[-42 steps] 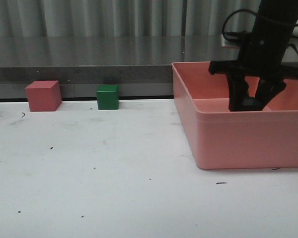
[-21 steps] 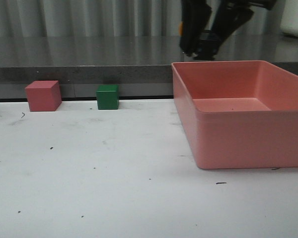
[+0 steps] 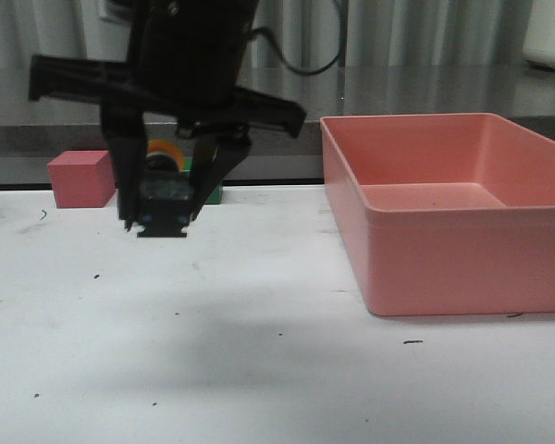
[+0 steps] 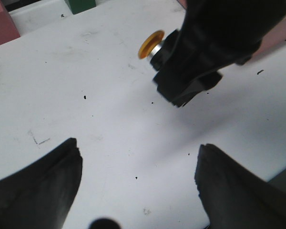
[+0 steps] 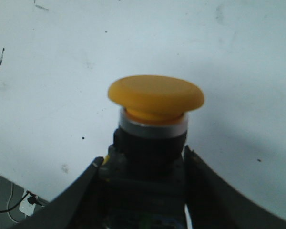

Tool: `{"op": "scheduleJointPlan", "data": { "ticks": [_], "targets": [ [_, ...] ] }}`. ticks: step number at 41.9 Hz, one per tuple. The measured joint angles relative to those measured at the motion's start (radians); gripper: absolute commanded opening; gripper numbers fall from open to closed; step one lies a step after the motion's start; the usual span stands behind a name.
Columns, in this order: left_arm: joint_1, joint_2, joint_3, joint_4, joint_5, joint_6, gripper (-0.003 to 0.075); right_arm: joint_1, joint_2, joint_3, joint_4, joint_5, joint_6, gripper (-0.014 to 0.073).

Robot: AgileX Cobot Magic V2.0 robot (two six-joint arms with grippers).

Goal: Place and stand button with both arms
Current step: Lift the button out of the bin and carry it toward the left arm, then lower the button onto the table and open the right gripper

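We see the right gripper (image 3: 159,220) holding the button (image 3: 163,199) by its black base, jaws closed on it, above the white counter (image 3: 259,351) in front of the green cube (image 3: 208,190) and near the red cube (image 3: 79,178). The pink bin (image 3: 453,231) sits well apart. The left gripper (image 4: 138,181) hangs with jaws spread, gripping nothing.
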Motion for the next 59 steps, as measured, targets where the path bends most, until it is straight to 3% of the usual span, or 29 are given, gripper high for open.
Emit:
{"op": "scheduleJointPlan", "data": {
  "ticks": [22,29,38,54,59],
  "targets": [
    [0.000,0.000,0.000,0.000,0.000,0.000,0.0494,0.019,0.248,-0.165,-0.042,-0.011,0.221,0.0215],
    [0.000,0.000,0.000,0.000,0.000,0.000,0.0494,0.019,0.268,-0.169,-0.047,-0.021,0.257,0.0318],
    [0.000,0.000,0.000,0.000,0.000,0.000,0.0494,0.019,0.282,-0.169,-0.047,-0.023,0.264,0.0450],
    [0.000,0.000,0.000,0.000,0.000,0.000,0.0494,0.019,0.264,-0.169,-0.039,-0.025,0.257,0.0454],
    [0.000,0.000,0.000,0.000,0.000,0.000,0.0494,0.019,0.204,-0.169,-0.053,-0.010,0.161,0.0454]
  ]
}}
